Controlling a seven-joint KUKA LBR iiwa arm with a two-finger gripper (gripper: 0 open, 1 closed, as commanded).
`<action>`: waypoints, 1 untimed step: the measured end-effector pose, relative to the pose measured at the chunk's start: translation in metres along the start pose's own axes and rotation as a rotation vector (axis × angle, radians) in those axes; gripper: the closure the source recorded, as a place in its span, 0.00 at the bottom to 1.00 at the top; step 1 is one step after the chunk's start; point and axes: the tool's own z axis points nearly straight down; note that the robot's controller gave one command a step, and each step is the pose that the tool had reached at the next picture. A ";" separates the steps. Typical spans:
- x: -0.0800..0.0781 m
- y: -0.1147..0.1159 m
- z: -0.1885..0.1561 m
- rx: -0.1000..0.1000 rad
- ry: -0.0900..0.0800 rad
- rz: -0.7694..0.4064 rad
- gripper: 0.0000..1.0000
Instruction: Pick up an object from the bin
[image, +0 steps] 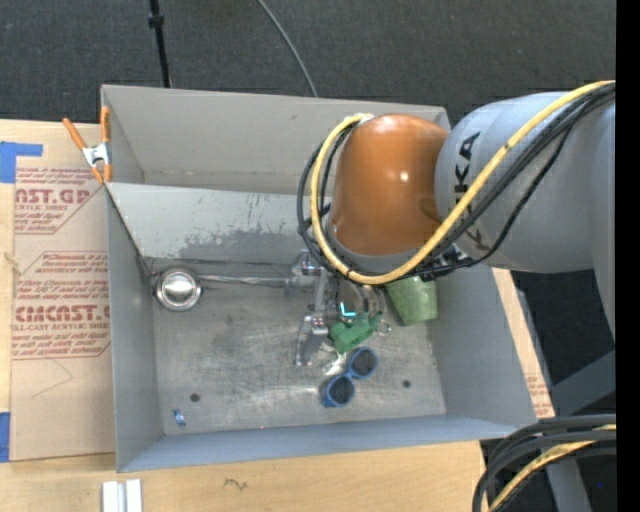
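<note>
The orange cover on the arm's wrist sits highest, hanging over the right half of the grey bin. Below it the gripper is down near the bin's floor, right of centre; I cannot tell how far open it is, or whether it has hold of anything. A small green piece lies just beside it on the right. Two blue round pieces lie touching each other just in front of that. A pale green cup lies partly under the cover. A metal ladle lies at the left, its handle running toward the gripper. A tiny blue bit sits in the front left corner.
</note>
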 end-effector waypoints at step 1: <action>0.019 -0.079 0.098 0.003 0.002 0.059 0.00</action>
